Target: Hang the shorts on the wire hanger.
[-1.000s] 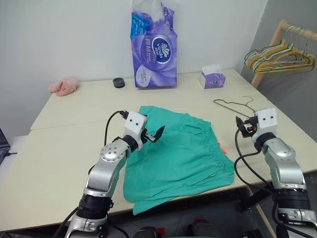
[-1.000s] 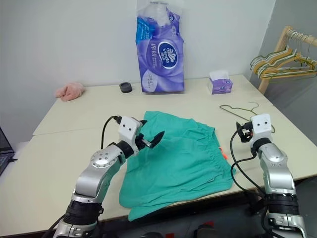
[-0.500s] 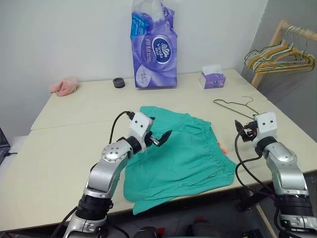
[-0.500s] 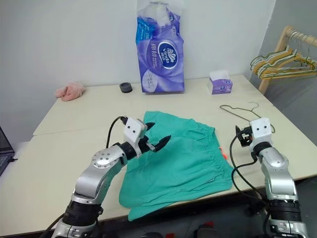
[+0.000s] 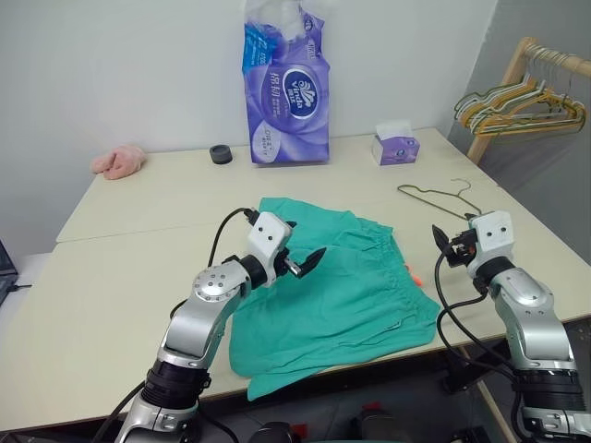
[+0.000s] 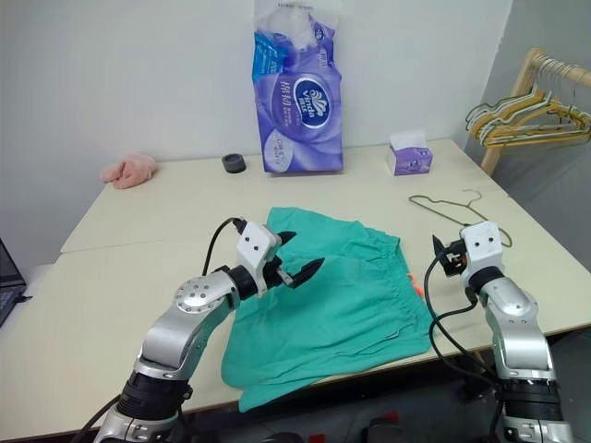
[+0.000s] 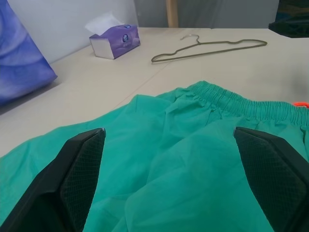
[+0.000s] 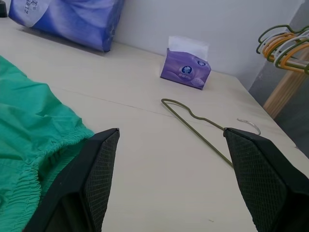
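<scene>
The loose teal-green cloth shorts lay spread flat at the table's near edge, gathered elastic waistband rightward. The thin grey triangular wire hanger lay flat nearby, apart.

The left arm is reaching forward with its elbow bent, the forearm angling inward toward the robot's right. Its left hand is pointing forward and to the right, tipped slightly downward, with both black fingers spread wide apart and nothing between them. The right arm is rising from below, bent at the elbow, with a black cable looping beside it. Its right hand is pointing roughly level and forward, its two fingers also standing wide apart, gripping nothing.
</scene>
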Tool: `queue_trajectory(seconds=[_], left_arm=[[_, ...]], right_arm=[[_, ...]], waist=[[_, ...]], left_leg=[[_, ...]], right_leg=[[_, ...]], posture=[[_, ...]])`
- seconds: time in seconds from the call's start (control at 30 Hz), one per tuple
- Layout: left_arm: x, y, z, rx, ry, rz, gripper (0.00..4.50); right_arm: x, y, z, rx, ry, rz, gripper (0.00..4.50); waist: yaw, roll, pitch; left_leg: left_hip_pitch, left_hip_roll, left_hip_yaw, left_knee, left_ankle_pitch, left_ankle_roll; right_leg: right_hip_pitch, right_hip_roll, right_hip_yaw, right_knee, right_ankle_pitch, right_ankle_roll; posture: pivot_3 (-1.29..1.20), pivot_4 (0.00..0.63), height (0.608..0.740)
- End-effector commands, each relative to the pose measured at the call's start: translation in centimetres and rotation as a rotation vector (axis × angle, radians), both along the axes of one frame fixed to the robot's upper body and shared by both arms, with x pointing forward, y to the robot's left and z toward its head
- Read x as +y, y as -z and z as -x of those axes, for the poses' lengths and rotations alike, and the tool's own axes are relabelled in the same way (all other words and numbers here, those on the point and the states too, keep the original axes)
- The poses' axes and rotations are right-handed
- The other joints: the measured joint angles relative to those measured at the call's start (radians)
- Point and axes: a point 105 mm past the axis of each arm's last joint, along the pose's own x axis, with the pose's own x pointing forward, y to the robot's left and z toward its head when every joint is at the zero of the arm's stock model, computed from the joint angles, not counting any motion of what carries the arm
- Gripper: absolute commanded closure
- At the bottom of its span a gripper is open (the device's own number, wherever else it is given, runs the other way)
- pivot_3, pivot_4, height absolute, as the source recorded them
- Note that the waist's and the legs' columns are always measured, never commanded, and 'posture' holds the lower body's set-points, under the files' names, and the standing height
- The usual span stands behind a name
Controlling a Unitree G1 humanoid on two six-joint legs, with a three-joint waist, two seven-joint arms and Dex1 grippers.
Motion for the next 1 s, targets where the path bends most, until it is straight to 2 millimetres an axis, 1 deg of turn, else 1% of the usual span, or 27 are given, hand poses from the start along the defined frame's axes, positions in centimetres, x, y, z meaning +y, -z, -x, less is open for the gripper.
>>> queue_trajectory(seconds=[0.03, 0.2, 0.5, 1.0], left_arm=[[-0.3, -1.5, -0.1, -0.064, 0.011, 0.001, 0.01], [0.0, -1.7, -0.3, -0.075, -0.008, 0.006, 0.01], [0.9, -2.6, -1.4, -0.135, -0.088, 0.013, 0.01], [1.0, -2.5, -1.6, -0.141, -0.093, 0.011, 0.01]], right_arm=[[0.0, -2.1, -0.2, -0.068, -0.011, 0.002, 0.82], [0.1, -2.2, -0.3, -0.073, -0.017, -0.001, 0.82], [0.4, -2.2, -0.2, -0.076, -0.028, -0.004, 0.82], [0.5, -2.2, -0.1, -0.078, -0.036, 0.001, 0.82]], waist=[[0.000, 0.000, 0.000], [0.000, 0.000, 0.000], [0.001, 0.000, 0.000], [0.001, 0.000, 0.000]], left_leg=[[0.000, 0.000, 0.000, 0.000, 0.000, 0.000], [0.000, 0.000, 0.000, 0.000, 0.000, 0.000], [0.000, 0.000, 0.000, 0.000, 0.000, 0.000], [0.000, 0.000, 0.000, 0.000, 0.000, 0.000]], right_leg=[[0.000, 0.000, 0.000, 0.000, 0.000, 0.000], [0.000, 0.000, 0.000, 0.000, 0.000, 0.000], [0.000, 0.000, 0.000, 0.000, 0.000, 0.000], [0.000, 0.000, 0.000, 0.000, 0.000, 0.000]], posture=[[-0.15, 0.000, 0.740], [-0.14, 0.000, 0.740], [-0.14, 0.000, 0.740], [-0.15, 0.000, 0.740]])
